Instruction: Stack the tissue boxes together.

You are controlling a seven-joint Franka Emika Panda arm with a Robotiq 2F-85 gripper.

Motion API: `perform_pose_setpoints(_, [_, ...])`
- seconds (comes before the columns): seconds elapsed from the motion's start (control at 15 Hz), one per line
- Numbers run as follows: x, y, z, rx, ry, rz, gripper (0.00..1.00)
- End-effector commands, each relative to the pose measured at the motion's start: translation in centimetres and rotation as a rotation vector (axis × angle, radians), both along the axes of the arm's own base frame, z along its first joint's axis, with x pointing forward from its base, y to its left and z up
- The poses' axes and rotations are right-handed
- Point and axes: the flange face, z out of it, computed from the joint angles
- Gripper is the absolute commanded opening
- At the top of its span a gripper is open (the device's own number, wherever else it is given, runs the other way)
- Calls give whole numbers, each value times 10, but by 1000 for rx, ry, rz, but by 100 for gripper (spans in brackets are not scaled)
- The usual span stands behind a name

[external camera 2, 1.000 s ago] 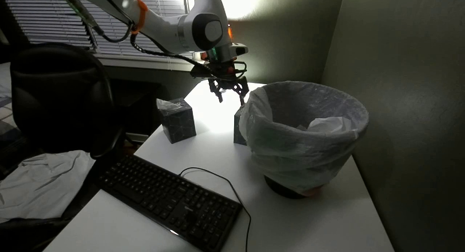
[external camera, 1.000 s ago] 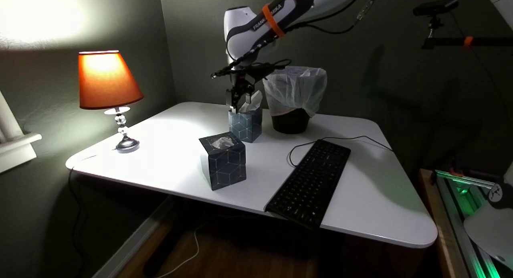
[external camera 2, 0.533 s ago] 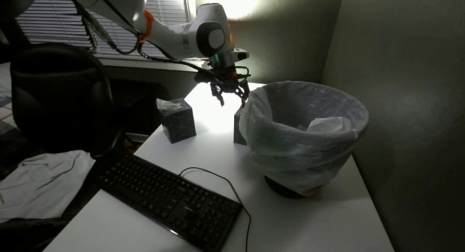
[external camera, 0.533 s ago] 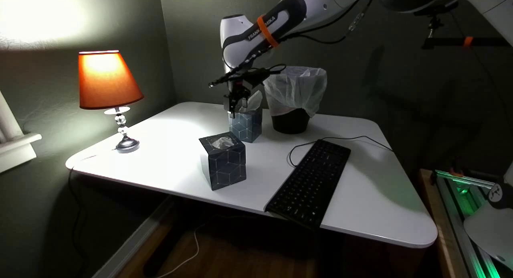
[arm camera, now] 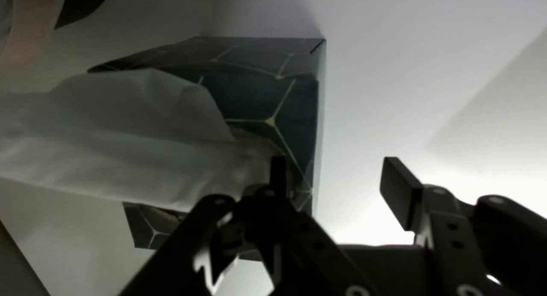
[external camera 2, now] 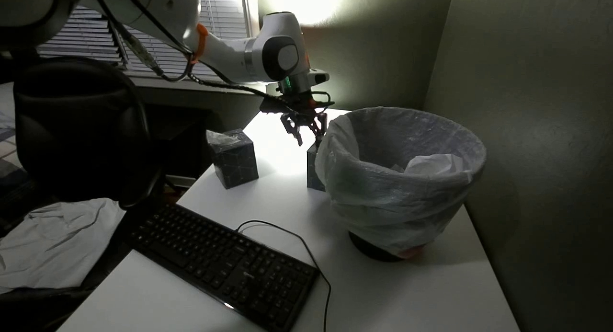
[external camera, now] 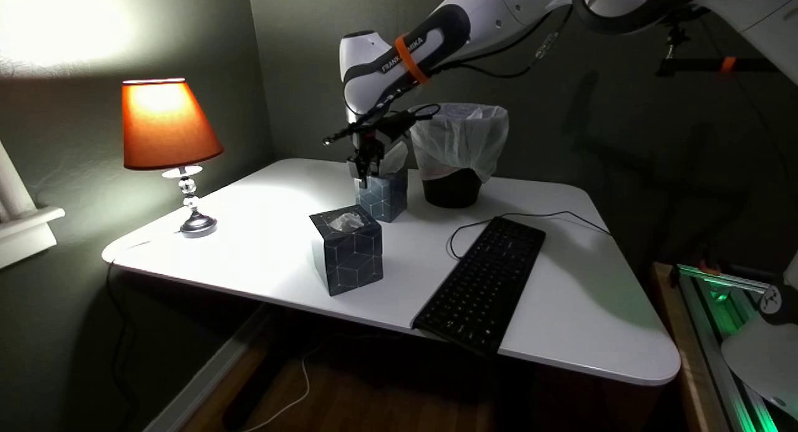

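The teal tissue box (external camera: 384, 198) stands upright on the desk with white tissue (external camera: 394, 158) poking out. In an exterior view the bin hides part of this box (external camera 2: 313, 171). The dark navy tissue box (external camera: 352, 257) stands apart, nearer the desk edge; it also shows in an exterior view (external camera 2: 235, 164). My gripper (external camera: 368, 177) points down at the teal box's top edge, also in an exterior view (external camera 2: 309, 143). In the wrist view my gripper (arm camera: 335, 176) is partly open: one finger is over the teal box's (arm camera: 265, 99) tissue opening, the other outside its side. A gap shows between them.
A dark bin with white liner (external camera: 458, 142) stands close beside the teal box and is large in an exterior view (external camera 2: 392, 198). A black keyboard (external camera: 483, 282) with a cable lies on the white desk (external camera: 580, 307). A lamp (external camera: 168, 129) stands at the left corner.
My gripper has come down to the teal box's top edge, and its fingers have moved closer together. The teal box seems to have shifted very slightly. The navy box has not moved.
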Motion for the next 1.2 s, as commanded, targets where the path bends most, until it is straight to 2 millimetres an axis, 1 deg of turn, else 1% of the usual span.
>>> perform_pose_setpoints(0.0, [5,-1,-2,2,23,21,30])
perform_pose_setpoints(0.2, [6,1,4,0,18,31,5])
perform_pose_setpoints(0.27, [5,3,5,2,20,34,1])
perform_pose_setpoints(0.4, [5,4,6,2,24,40,0])
perform_pose_setpoints(0.8, [2,13,11,8,39,51,2])
perform_pose_setpoints(1.0, [-1,20,19,9,44,62,2])
perform_pose_setpoints(1.13, [-4,28,28,13,45,75,2])
